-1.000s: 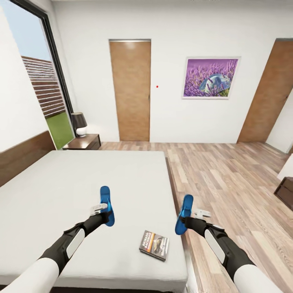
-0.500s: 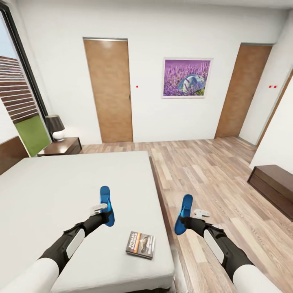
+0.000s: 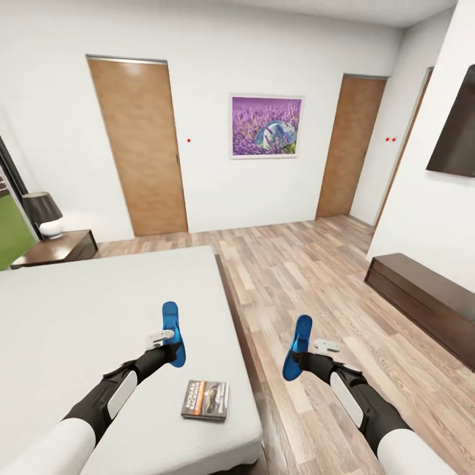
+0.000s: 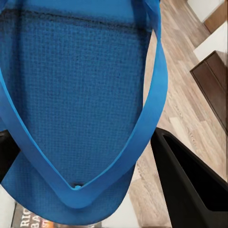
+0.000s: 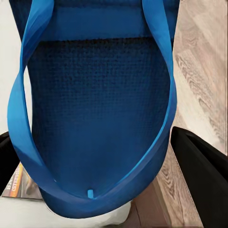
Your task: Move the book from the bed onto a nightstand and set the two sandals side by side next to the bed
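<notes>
Bedroom, seen over both arms. Each arm carries one blue flip-flop sandal upright, heel end up: the left gripper (image 3: 173, 348) is clamped on the toe end of the left sandal (image 3: 173, 332) above the grey mattress of the bed (image 3: 79, 310), and the right gripper (image 3: 298, 359) is clamped likewise on the right sandal (image 3: 297, 346) above the wood-plank floor (image 3: 316, 277) just beside the bed's edge. In the wrist views, each sole (image 4: 71, 90) (image 5: 102, 114) shows a textured footbed and a thin Y-strap, with black fingers (image 4: 190, 180) (image 5: 204, 175) flanking it. The sandals look light, flexible and somewhat grippy; a pinch across the sole's edge near the toe, as here, seems the securest hold, since the strap would likely flop. The book (image 3: 206, 400) lies flat near the mattress corner, between the arms; thin and stiff-covered, it is probably best taken by an overhanging edge. A nightstand (image 3: 63, 245) with a lamp (image 3: 45, 214) stands at the bed's far side.
</notes>
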You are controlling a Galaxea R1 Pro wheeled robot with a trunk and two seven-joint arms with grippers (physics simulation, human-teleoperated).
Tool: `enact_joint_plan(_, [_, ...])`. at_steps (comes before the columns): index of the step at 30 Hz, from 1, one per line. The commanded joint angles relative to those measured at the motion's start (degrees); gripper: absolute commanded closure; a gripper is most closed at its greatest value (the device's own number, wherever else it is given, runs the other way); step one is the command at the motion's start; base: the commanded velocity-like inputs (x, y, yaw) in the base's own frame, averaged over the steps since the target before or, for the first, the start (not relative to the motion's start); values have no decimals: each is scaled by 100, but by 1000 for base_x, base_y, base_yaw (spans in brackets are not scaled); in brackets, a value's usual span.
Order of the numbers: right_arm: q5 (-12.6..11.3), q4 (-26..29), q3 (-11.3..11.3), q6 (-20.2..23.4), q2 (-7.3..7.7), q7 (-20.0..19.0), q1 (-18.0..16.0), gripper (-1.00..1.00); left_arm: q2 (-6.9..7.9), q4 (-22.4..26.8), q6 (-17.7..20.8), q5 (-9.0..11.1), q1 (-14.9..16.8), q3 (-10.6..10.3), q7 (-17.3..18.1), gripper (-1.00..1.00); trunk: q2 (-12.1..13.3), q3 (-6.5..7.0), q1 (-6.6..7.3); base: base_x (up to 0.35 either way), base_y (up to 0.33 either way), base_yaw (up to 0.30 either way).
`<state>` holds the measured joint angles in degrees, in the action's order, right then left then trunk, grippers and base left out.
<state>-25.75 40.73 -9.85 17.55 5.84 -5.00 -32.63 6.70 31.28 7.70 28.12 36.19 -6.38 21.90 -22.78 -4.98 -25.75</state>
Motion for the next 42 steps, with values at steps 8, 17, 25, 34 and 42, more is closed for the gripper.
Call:
enact_joint_plan(8, [-26,5,-17,21,5,14,-7,100,7,10,38,62,2,-21,7,100,-13,-13,-4,0,0,-300])
enact_joint_plan(17, [-26,5,-17,21,5,-7,-7,100,7,10,38,62,5,-21,7,100,-13,-13,-4,0,0,-300])
enact_joint_plan(25, [-31,4,-17,21,5,-9,-7,100,7,10,38,62,4,-21,7,100,-13,-13,-4,0,0,-300])
enact_joint_plan(34, [-35,-3,-17,26,5,-9,-7,100,-1,3,38,62,2,-29,7,100,-13,-13,-4,0,0,-300])
enact_joint_plan(42, [-50,2,-10,61,12,-17,-7,100,-2,2,32,62,2,-30,7,100,-13,-13,-4,0,0,-300])
